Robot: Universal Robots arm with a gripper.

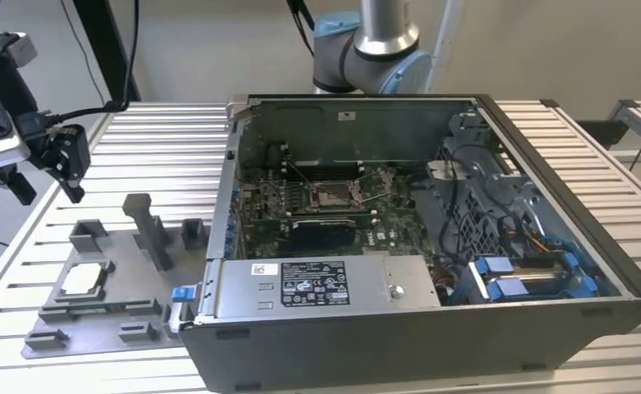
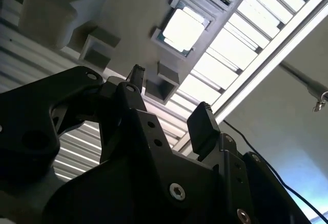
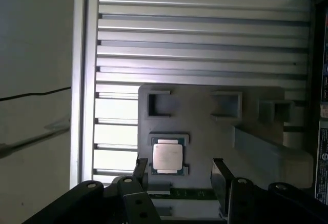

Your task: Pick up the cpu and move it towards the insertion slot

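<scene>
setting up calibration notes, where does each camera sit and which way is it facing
Exterior view: off the arm, raised, looking down on the computer case, the insertion slot inside it and the grey fixture holding the cpu; part of the arm and the gripper show.
First wrist view: at the wrist, looking down past the open gripper onto the cpu.
Second wrist view: at the wrist, looking slantwise along the gripper toward the cpu.
All three share the cpu and gripper.

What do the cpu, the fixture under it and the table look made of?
Cpu: silvery metal top with a dull sheen.
Fixture: probably plastic; even matte grey with no glints.
Table: likely aluminium; pale ribbed slats that reflect light brightly.
</scene>
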